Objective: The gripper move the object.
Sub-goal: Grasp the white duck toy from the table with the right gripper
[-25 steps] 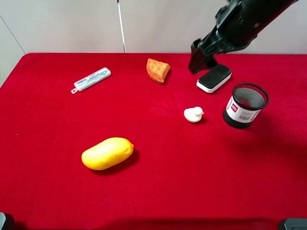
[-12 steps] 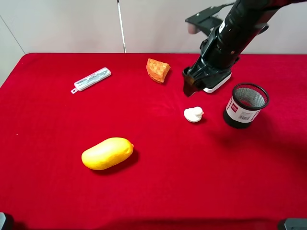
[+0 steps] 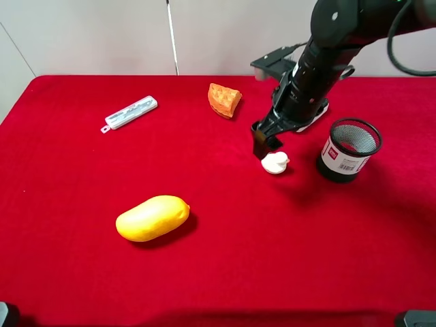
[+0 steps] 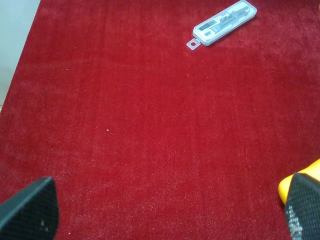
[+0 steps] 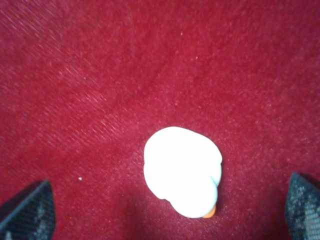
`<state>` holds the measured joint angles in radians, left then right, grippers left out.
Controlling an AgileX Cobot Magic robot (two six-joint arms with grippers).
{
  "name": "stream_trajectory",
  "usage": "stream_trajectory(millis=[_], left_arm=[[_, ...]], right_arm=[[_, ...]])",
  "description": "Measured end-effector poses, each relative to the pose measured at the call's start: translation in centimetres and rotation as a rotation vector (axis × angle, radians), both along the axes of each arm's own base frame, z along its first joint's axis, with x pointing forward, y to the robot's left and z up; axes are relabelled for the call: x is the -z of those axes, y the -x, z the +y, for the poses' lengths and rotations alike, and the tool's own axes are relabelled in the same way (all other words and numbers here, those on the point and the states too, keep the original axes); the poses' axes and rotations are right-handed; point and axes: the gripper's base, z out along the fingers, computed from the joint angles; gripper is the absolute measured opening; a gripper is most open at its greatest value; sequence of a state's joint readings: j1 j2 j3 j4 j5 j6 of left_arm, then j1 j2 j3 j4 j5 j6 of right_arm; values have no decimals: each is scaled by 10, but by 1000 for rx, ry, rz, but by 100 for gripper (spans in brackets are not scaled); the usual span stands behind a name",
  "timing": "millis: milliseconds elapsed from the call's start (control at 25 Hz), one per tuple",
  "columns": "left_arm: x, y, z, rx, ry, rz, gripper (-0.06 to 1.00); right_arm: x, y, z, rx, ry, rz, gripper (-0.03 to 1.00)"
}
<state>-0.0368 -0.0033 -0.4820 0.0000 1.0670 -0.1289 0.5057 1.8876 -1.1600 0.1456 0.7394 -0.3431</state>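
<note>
The white duck [image 3: 274, 163] is seen lying on the red-covered worktop [image 3: 68, 204], just beside the black mesh cup [image 3: 349, 150] and well apart from the yellow mango [image 3: 152, 218]. The right claw [image 3: 261, 142] is held pointing down just behind the duck on its far side, towards the orange sponge wedge [image 3: 224, 99]; from the high view it cannot be told whether the duck is touched. In the right wrist view the white duck [image 5: 182, 170] is shown on the cloth between the two jaws, which are spread wide, and bare cloth is seen on either side of it, so that nothing is gripped. A small orange beak tip is visible at one end of the duck. The left claw [image 4: 167, 212] is likewise seen with its jaws spread wide over bare cloth and nothing between them; an edge of the mango [image 4: 300, 182] is caught just beside one jaw, and the clear plastic case [image 4: 225, 22] is seen lying well apart from it.
</note>
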Motion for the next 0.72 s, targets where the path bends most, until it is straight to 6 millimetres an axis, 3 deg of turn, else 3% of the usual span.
stream_trajectory(millis=[720], left_arm=[[0,0,0,0,0,0,89]], right_arm=[[40,-3,6,-18,63,41,69]])
